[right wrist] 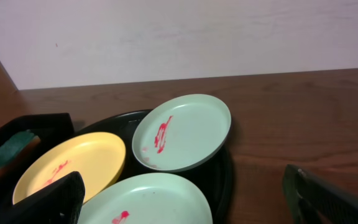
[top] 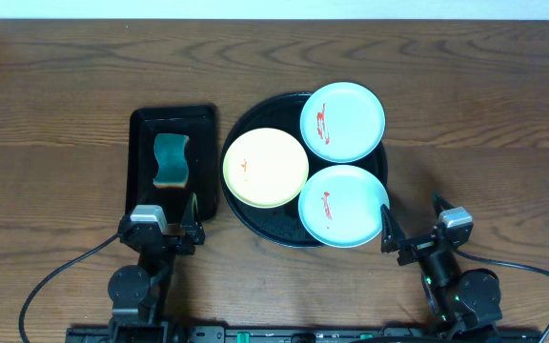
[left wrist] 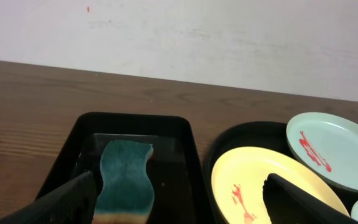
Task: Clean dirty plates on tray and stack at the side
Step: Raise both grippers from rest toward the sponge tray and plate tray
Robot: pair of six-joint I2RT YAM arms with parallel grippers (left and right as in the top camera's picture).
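The round black tray [top: 245, 127] holds three dirty plates: a pale yellow one [top: 266, 167] at the left, a pale blue-green one [top: 343, 121] at the back and another pale blue-green one [top: 342, 205] at the front. All carry red sauce smears. My left gripper [top: 167, 229] is open and empty at the near end of the rectangular tray. My right gripper [top: 413, 224] is open and empty, just right of the front plate. The left wrist view shows the yellow plate [left wrist: 260, 180]. The right wrist view shows the front plate [right wrist: 148, 199].
A small rectangular black tray [top: 141, 143] left of the round tray holds a green sponge [top: 171, 159], seen too in the left wrist view [left wrist: 126, 180]. Bare wooden table [top: 484, 114] lies to the right and far side.
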